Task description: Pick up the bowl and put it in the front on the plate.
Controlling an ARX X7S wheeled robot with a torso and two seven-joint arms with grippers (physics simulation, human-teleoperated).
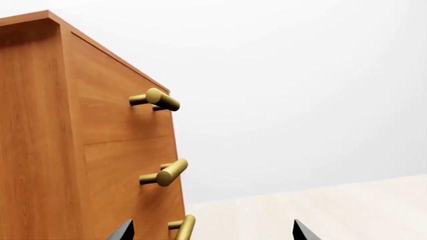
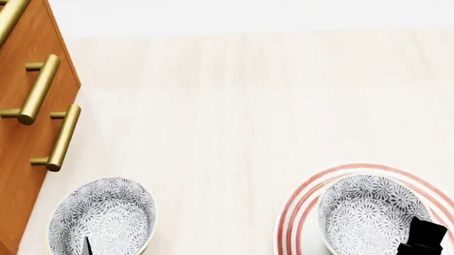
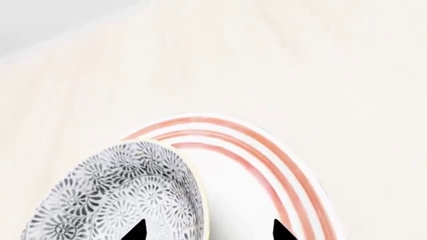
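Bowl sitting on plate, right arm's side; right jaws straddling its rim.

You are working with the right gripper (image 3: 207,231) spread open, one tip inside the bowl (image 3: 117,195), one outside over the plate (image 3: 267,165); grip unconfirmed; left gripper (image 1: 212,232) is hanging open, empty, near the cabinet (image 1: 67,150); second bowl (image 2: 101,220) is lying on the left.

Glossy ceramic bowl (image 2: 370,213); wooden cabinet (image 2: 16,140) (brassy metal handles (image 2: 38,89)).
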